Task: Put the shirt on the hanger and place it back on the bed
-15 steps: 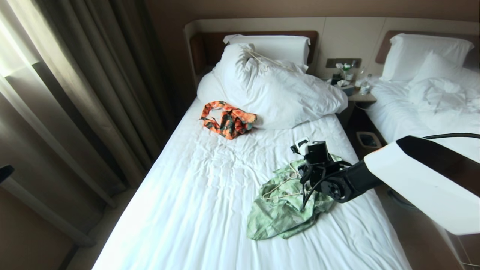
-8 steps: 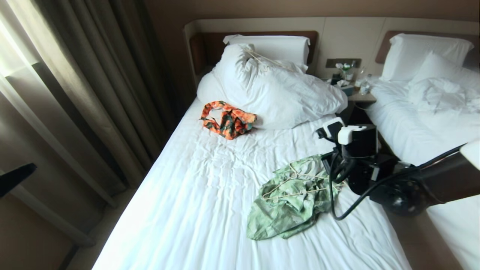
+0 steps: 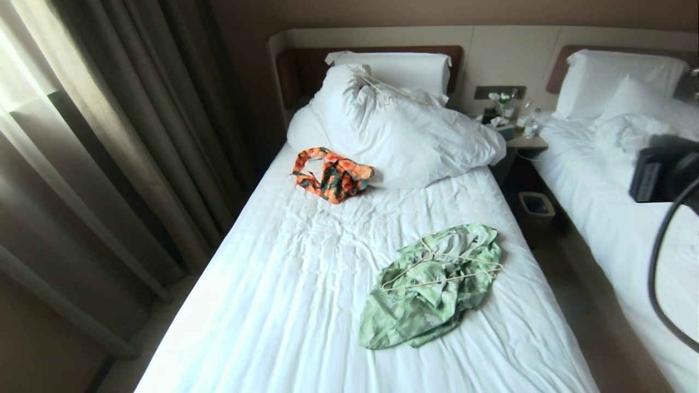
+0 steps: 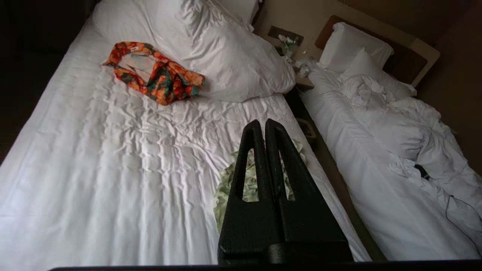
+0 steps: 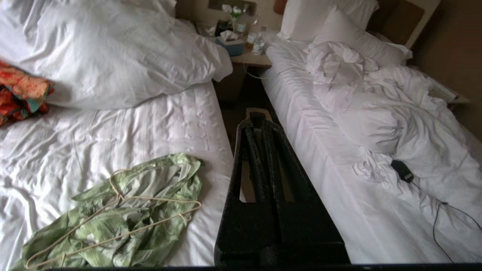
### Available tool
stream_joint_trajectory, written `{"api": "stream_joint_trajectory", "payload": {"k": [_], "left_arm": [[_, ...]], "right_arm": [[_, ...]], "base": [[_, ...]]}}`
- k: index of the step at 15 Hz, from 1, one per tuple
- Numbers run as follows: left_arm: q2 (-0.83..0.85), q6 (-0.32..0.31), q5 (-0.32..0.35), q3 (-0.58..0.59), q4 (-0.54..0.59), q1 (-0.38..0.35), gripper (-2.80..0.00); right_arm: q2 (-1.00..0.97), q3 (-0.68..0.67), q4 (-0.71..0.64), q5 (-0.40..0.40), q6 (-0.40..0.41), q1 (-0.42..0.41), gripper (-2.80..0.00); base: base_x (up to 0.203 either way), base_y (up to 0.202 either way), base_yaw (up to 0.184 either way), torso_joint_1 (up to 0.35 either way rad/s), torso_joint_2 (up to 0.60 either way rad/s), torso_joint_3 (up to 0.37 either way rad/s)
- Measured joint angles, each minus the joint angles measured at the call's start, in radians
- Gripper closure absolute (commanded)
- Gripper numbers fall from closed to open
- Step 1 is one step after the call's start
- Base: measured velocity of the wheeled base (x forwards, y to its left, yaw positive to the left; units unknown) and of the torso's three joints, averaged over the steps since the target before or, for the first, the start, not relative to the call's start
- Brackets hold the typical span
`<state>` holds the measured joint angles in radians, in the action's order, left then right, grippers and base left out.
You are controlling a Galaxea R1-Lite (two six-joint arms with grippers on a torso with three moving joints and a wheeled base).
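Observation:
The green shirt (image 3: 431, 289) lies crumpled on the bed (image 3: 306, 284), near the bed's right edge. The cream hanger (image 3: 448, 278) lies on top of the shirt, hook toward the pillows. In the right wrist view the shirt (image 5: 124, 222) and hanger (image 5: 158, 198) lie off to one side of my right gripper (image 5: 256, 118), which is shut and empty above the gap between the two beds. My left gripper (image 4: 262, 122) is shut and empty, held high over the bed, and its fingers hide part of the shirt (image 4: 226, 184). Nothing holds the shirt or hanger.
An orange patterned garment (image 3: 332, 173) lies below the big white pillows (image 3: 404, 125), and a second hanger (image 3: 382, 90) rests on them. Right of the bed are a nightstand (image 3: 519, 139), a small bin (image 3: 537, 206) and another bed (image 3: 617, 229). Curtains (image 3: 109, 136) hang on the left.
My right arm has drawn back from over the shirt to the right edge of the head view. The shirt and hanger stayed lying on the bed. The dark left arm tip has left the left edge.

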<state>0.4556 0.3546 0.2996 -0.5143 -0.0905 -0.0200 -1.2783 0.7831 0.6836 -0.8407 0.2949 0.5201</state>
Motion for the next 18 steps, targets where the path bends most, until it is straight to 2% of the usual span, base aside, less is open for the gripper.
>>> {"api": "stream_joint_trajectory", "payload": {"k": [2, 5, 8, 11, 13, 14, 18], "left_arm": [[-0.104, -0.061, -0.050, 0.015, 0.072, -0.014, 0.00], [-0.217, -0.243, -0.159, 0.106, 0.116, -0.010, 0.00], [-0.307, -0.345, -0.205, 0.214, 0.122, 0.004, 0.00], [-0.381, -0.429, -0.260, 0.334, 0.121, 0.012, 0.00], [-0.422, -0.497, -0.276, 0.398, 0.118, 0.013, 0.00], [-0.434, -0.518, -0.286, 0.435, 0.114, 0.014, 0.00], [-0.454, -0.518, -0.303, 0.484, 0.109, 0.015, 0.00]], "right_arm": [[0.150, -0.061, -0.004, -0.082, 0.003, 0.021, 0.00], [0.357, -0.122, -0.062, -0.120, 0.012, 0.000, 0.00], [0.549, -0.144, -0.200, -0.112, 0.019, -0.095, 0.00], [0.723, -0.158, -0.330, -0.052, 0.024, -0.210, 0.00], [0.805, -0.197, -0.356, -0.014, 0.022, -0.250, 0.00], [0.841, -0.227, -0.359, -0.004, 0.020, -0.259, 0.00], [0.961, -0.266, -0.357, 0.024, 0.056, -0.289, 0.00]], "base": [[0.000, 0.000, 0.000, 0.000, 0.00, 0.000], [0.000, 0.000, 0.000, 0.000, 0.00, 0.000], [0.000, 0.000, 0.000, 0.000, 0.00, 0.000], [0.000, 0.000, 0.000, 0.000, 0.00, 0.000], [0.000, 0.000, 0.000, 0.000, 0.00, 0.000], [0.000, 0.000, 0.000, 0.000, 0.00, 0.000], [0.000, 0.000, 0.000, 0.000, 0.00, 0.000]]}}
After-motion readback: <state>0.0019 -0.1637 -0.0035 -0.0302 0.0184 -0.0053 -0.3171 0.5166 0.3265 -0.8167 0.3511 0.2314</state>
